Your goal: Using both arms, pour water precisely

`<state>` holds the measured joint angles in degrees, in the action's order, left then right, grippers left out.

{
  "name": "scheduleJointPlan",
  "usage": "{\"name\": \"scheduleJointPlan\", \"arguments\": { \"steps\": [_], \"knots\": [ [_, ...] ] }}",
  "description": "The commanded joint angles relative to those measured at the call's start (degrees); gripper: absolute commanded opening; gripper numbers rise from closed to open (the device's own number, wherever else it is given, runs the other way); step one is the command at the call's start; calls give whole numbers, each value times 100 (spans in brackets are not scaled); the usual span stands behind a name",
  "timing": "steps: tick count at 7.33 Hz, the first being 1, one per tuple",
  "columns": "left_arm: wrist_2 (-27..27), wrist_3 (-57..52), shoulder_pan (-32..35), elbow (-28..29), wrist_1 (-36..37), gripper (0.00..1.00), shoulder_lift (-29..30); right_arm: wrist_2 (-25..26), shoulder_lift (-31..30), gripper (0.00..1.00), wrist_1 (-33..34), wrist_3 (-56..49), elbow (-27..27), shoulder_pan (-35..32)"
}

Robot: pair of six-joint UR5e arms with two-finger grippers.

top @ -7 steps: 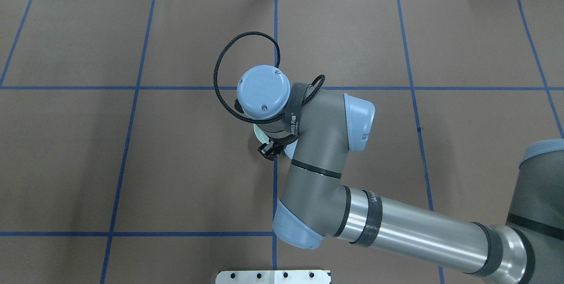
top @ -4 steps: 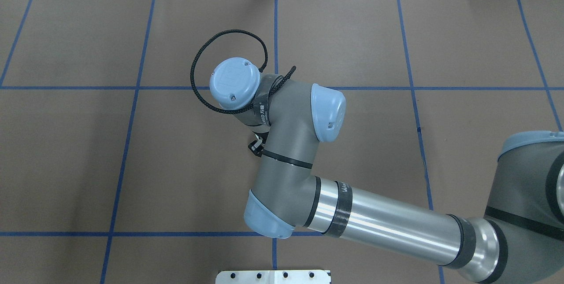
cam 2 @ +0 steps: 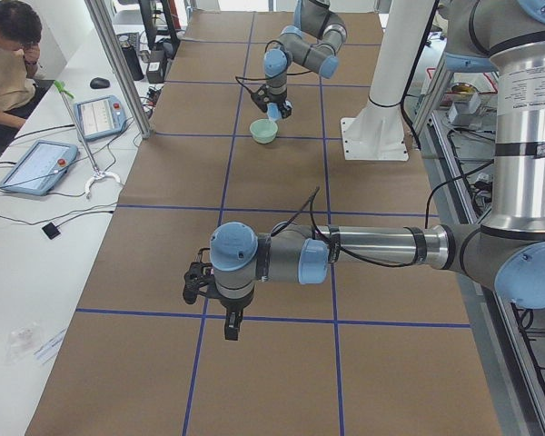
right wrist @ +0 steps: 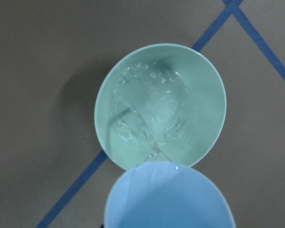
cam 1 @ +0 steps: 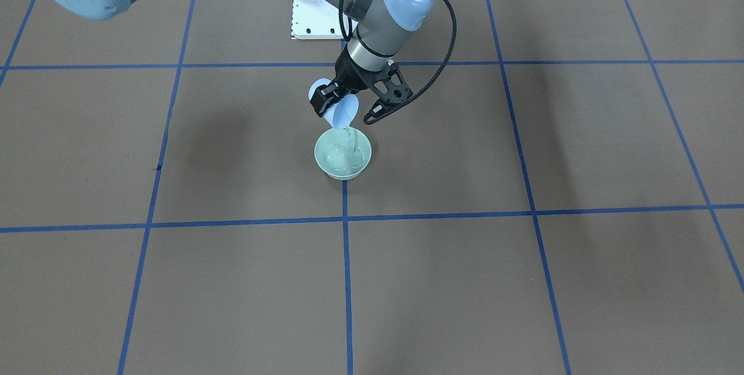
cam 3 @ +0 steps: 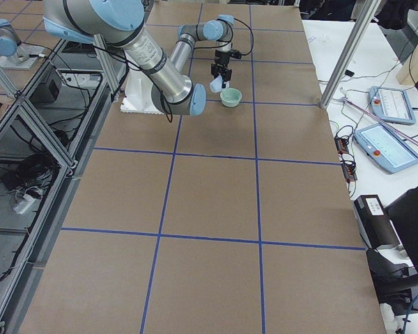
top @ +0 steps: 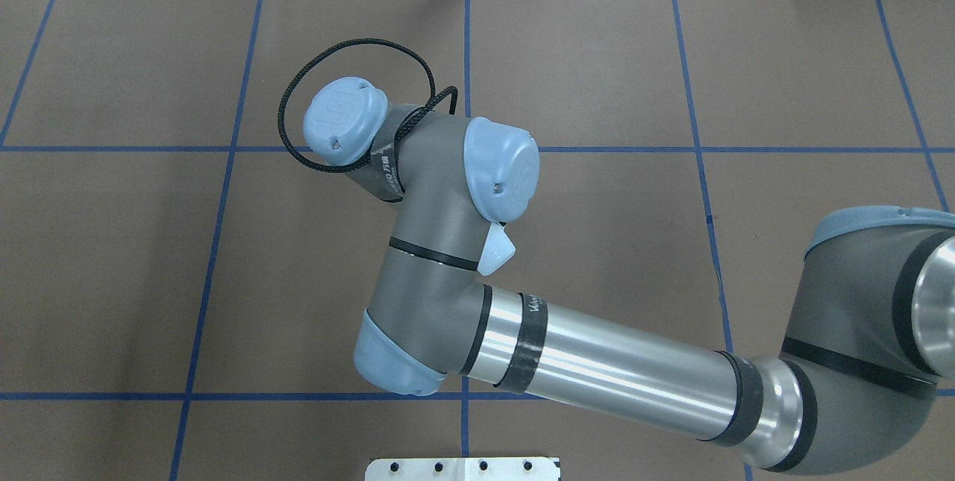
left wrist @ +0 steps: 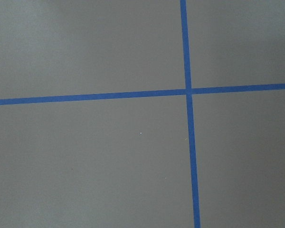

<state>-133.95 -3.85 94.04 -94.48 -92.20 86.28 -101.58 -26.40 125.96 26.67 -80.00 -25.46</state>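
A: Which step is being carried out?

B: The pour itself, it is judged. The light-blue cup (cam 1: 342, 112) is being held tilted by the right gripper (cam 1: 347, 107), whose fingers are being pressed onto it. The water (right wrist: 152, 111) is being let out in a thin stream over the cup's lip into the green bowl (right wrist: 206, 80) just below.

A: Where is the water being gathered?

B: In the bottom of the bowl, where it is being stirred into ripples; only a shallow pool is being shown. The bowl is being borne by the table (cam 1: 523, 282), on a blue tape line (cam 1: 347, 282).

A: And the left gripper (cam 2: 230, 318)?

B: It is being held well apart from the bowl, over the table. Whether its fingers are apart or together cannot be told.

A: What is being called for next?

B: Probably the cup is to be eased back upright once the wanted level is being reached. This is to be done slowly, so that nothing is dripped outside the rim.
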Motion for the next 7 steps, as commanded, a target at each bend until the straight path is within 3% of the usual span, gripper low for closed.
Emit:
{"name": "scheduleJointPlan", "arguments": {
  "steps": [1, 3, 5, 7],
  "knots": [
    [0, 7, 0, 0, 0, 100, 3, 6, 355, 0, 419, -39, 396, -21],
    [0, -2, 0, 0, 0, 100, 3, 24, 512, 0, 753, -74, 510, -21],
    [0, -2, 0, -9, 0, 100, -6, 50, 1013, 0, 1044, -83, 1064, -21],
    [-9, -2, 9, -9, 9, 100, 2, 86, 997, 0, 1089, -92, 1074, -64]
  ]
}}
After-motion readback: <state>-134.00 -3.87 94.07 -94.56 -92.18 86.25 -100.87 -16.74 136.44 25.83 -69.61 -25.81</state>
